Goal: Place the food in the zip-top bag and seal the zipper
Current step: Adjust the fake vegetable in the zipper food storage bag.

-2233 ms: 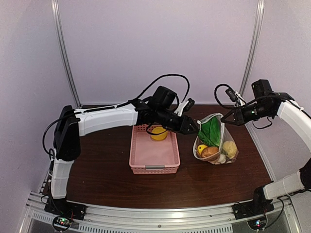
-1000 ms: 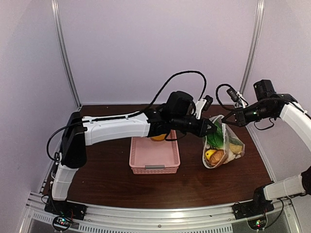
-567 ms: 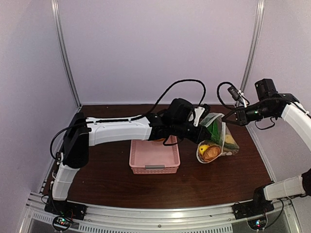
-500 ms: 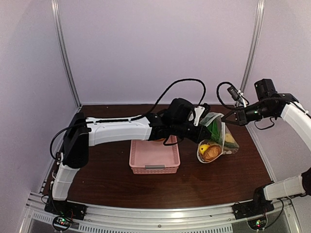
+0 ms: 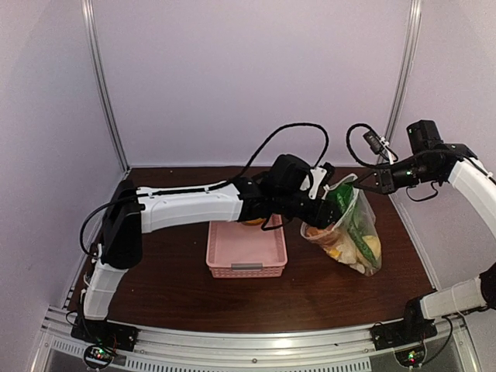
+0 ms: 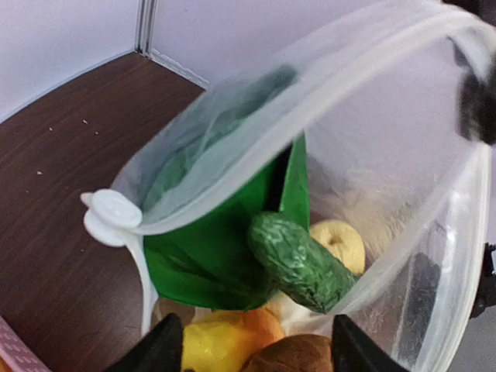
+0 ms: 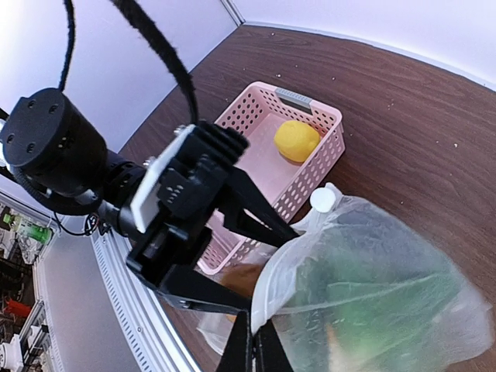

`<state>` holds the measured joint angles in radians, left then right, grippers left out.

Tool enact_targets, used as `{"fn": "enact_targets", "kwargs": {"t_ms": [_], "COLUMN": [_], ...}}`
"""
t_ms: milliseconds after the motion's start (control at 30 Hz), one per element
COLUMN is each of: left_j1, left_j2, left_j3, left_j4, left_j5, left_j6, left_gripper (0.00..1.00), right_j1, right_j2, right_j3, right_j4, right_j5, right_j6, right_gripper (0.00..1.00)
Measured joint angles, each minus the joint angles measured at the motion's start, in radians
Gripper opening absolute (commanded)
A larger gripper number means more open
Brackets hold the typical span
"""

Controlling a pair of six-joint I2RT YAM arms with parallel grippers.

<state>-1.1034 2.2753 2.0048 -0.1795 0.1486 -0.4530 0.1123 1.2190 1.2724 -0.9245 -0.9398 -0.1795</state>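
The clear zip-top bag (image 5: 353,232) hangs by its mouth from my right gripper (image 5: 370,180), which is shut on the zipper edge (image 7: 267,298). In the left wrist view the mouth gapes open, with the zipper strip (image 6: 310,101) arching across and a white slider (image 6: 112,213) at its left end. Inside lie a green cucumber (image 6: 298,260), a green leaf (image 6: 217,267), a pale lemon (image 6: 339,242), a yellow lemon (image 6: 205,349), an orange piece (image 6: 260,329) and a brown round one (image 6: 291,356). My left gripper (image 6: 256,349) is open and empty at the bag's mouth.
The pink lattice basket (image 5: 246,252) stands left of the bag under my left arm, with one yellow lemon (image 7: 296,141) in its far end. The booth's walls and upright poles (image 5: 403,77) close in the back and sides of the brown table (image 5: 170,279).
My right gripper has risen a little with the bag's edge, so the bag now hangs longer and its bottom has swung to the right. My left gripper moved a little further right at the bag's mouth.
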Motion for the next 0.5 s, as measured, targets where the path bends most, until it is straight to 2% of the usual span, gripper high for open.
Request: {"fn": "enact_targets", "kwargs": {"t_ms": [133, 300, 400, 500], "left_j1": [0.000, 0.005, 0.033, 0.071], "left_j2": [-0.156, -0.373, -0.387, -0.322], "left_j3": [-0.142, -0.344, -0.384, -0.391], "left_j4": [-0.029, -0.010, 0.022, 0.049], "left_j5": [-0.041, -0.121, -0.107, -0.029], "left_j6": [0.014, -0.011, -0.063, -0.111], "left_gripper": [0.80, 0.76, 0.76, 0.76], "right_j1": [-0.002, -0.002, -0.002, -0.002], "right_j2": [0.027, 0.052, 0.053, 0.054], "right_j3": [0.013, 0.002, -0.004, -0.004], "right_j4": [0.003, 0.010, 0.015, 0.025], "right_j5": [0.023, 0.032, 0.032, 0.031], "right_j6": [-0.001, -0.002, -0.001, 0.000], "right_gripper": [0.00, 0.00, 0.00, 0.00]}}
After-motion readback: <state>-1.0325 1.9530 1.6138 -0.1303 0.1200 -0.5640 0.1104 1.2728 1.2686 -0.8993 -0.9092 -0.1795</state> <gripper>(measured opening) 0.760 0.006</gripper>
